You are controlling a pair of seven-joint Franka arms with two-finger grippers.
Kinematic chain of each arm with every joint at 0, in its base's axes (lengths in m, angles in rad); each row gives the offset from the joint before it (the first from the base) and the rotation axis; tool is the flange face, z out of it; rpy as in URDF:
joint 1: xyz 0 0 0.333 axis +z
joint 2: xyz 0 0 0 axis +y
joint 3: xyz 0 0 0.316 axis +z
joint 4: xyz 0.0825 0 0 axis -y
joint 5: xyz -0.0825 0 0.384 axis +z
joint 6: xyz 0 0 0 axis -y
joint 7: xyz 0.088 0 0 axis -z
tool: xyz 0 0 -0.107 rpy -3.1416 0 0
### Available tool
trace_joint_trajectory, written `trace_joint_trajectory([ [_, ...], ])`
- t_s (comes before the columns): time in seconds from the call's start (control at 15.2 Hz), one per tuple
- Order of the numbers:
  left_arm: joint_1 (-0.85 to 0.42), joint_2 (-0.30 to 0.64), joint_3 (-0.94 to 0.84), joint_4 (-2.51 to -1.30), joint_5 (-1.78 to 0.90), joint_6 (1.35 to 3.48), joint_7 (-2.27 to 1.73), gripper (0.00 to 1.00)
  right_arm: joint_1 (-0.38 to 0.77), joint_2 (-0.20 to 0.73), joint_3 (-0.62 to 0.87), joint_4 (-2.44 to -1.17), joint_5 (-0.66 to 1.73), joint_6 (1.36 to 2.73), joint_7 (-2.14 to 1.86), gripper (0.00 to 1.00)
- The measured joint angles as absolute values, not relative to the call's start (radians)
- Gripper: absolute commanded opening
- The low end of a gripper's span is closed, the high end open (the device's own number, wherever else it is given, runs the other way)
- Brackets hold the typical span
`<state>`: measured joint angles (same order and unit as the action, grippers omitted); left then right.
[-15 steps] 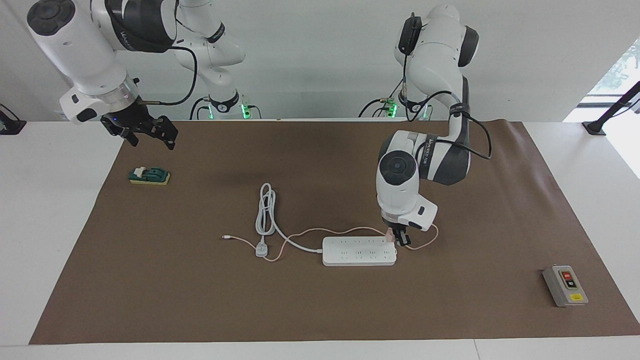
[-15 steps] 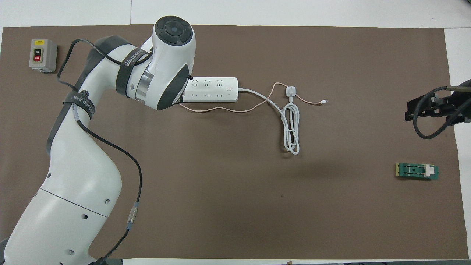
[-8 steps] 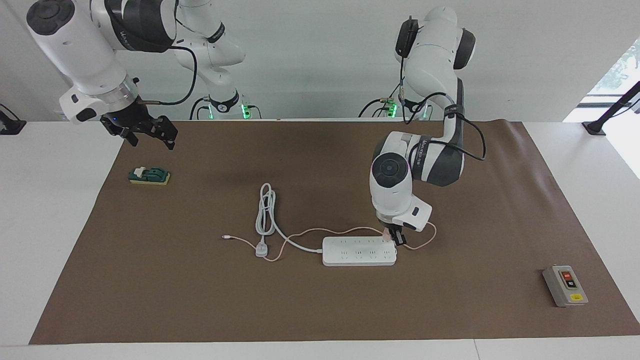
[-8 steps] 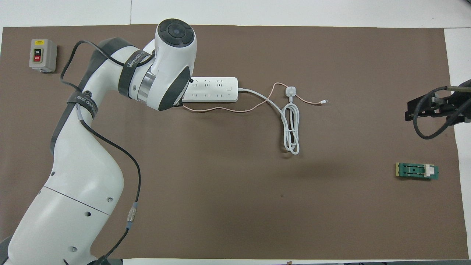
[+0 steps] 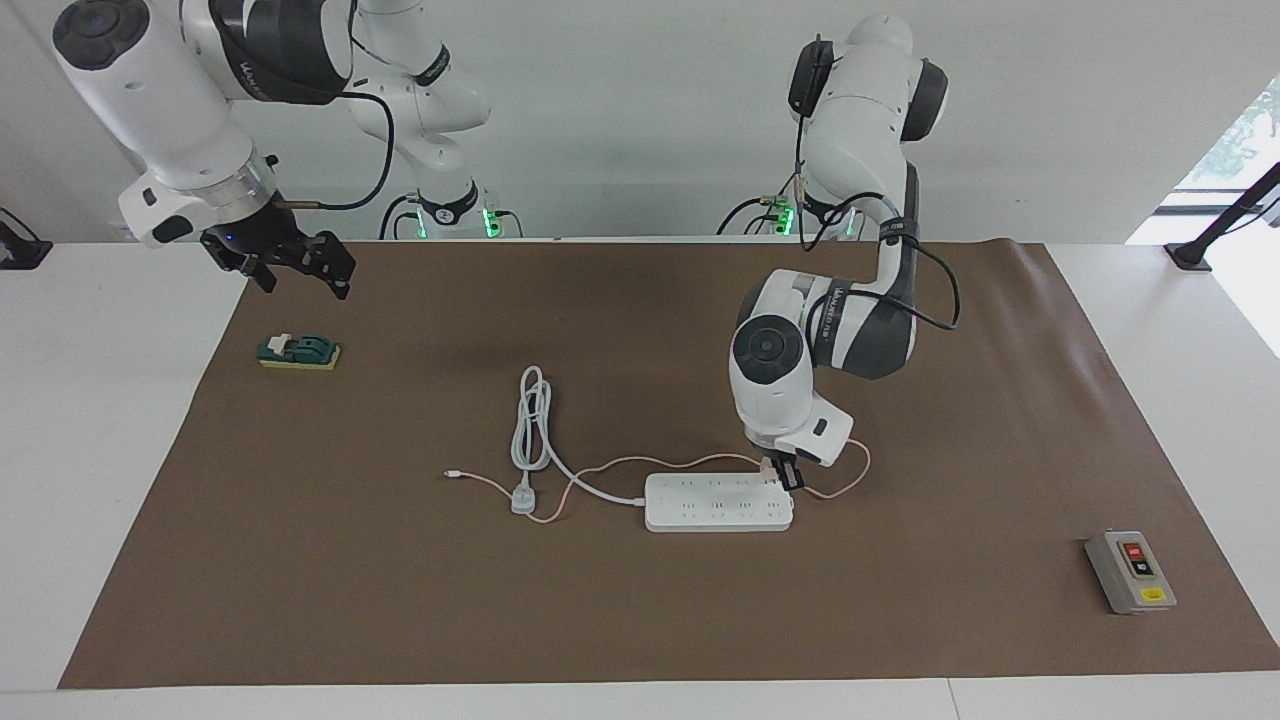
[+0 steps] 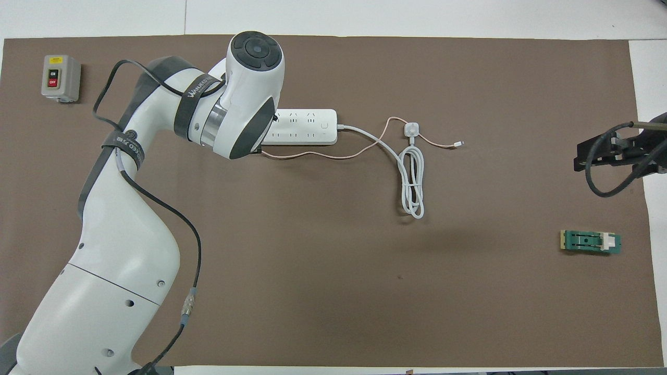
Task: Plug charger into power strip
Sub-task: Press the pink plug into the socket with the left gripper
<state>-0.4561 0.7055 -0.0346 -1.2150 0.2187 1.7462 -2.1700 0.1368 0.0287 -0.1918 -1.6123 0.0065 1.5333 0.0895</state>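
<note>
So the charger is the little pink cube pinched in the left gripper, right at the strip's end toward the left arm, at the outlet row nearer the robots. The fingers are clamped on it, and it sits between them with its pink side poking out toward the strip's middle. Can't tell from here whether the prongs are actually in a socket or just touching the top. In the overhead view the arm's wrist covers the charger and that whole end of the strip, so no help there.

Its thin pink cable loops out past the strip's end, then runs along the mat beside the strip's robot-facing edge, crosses the strip's grey-white cord, and ends in a small connector lying loose toward the right arm's end of the table. The cord coils into a bundle, with its plug lying by the pink cable.

Right gripper hangs in the air with fingers spread, holding nothing, over the mat's edge near a green block; that arm just waits. A grey switch box sits alone at the left arm's end, well apart from everything.
</note>
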Motion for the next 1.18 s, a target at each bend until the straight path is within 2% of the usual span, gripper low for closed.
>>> trace_joint_trajectory([
  [1.18,-0.469,0.707,-0.023,-1.211,0.219,1.771,-2.063,0.0,0.137,0.029,-0.192,-1.612,0.006,1.533,0.09,1.0],
])
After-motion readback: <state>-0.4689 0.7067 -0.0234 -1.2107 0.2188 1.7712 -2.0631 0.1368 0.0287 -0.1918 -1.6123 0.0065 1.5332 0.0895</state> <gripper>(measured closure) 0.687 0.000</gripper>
